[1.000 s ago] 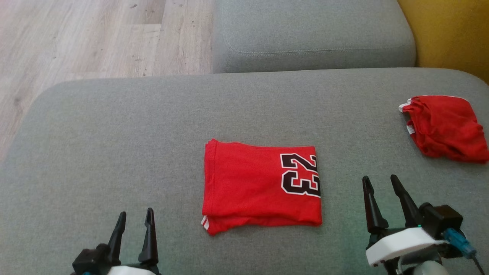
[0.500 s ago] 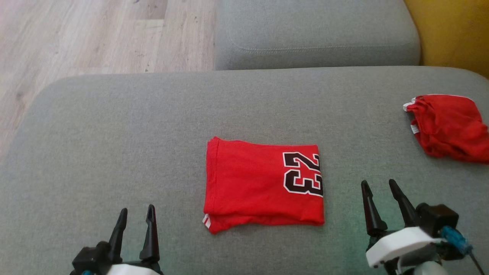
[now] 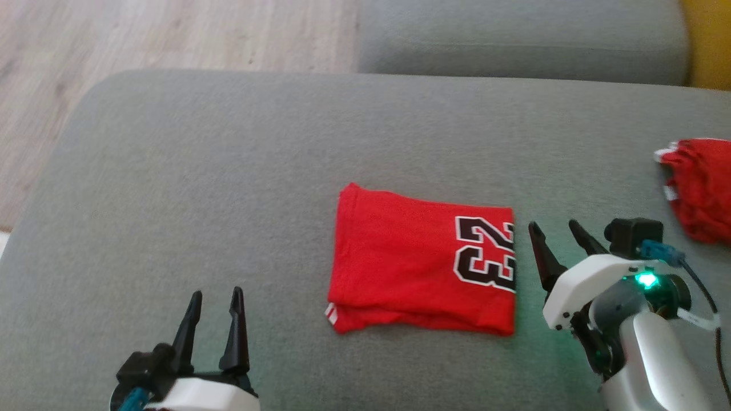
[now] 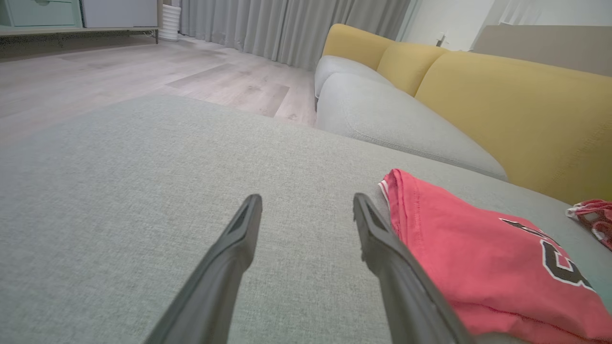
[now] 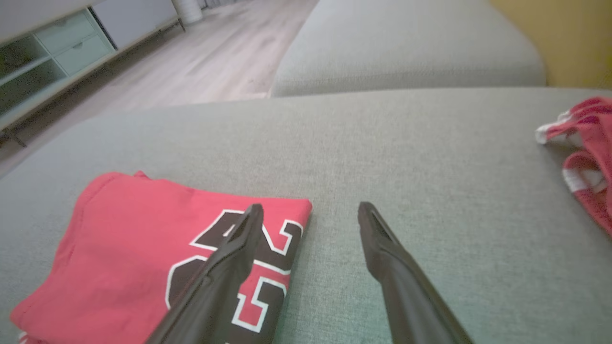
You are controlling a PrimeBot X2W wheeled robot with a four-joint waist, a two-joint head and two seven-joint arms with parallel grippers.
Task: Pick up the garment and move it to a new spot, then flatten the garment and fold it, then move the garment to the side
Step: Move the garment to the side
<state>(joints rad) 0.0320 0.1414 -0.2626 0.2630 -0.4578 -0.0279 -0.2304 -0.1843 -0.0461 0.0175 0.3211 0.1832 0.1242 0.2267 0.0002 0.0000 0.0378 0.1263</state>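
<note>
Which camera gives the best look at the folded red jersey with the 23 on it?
The head view: it sees the whole folded jersey from above, all four edges and the 23. The left wrist view catches it low and oblique, number cut off. The right wrist view shows mainly its numbered end, cropped below.

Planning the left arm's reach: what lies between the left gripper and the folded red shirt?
Bare grey cushion, as the head view shows, between left gripper and shirt.
</note>
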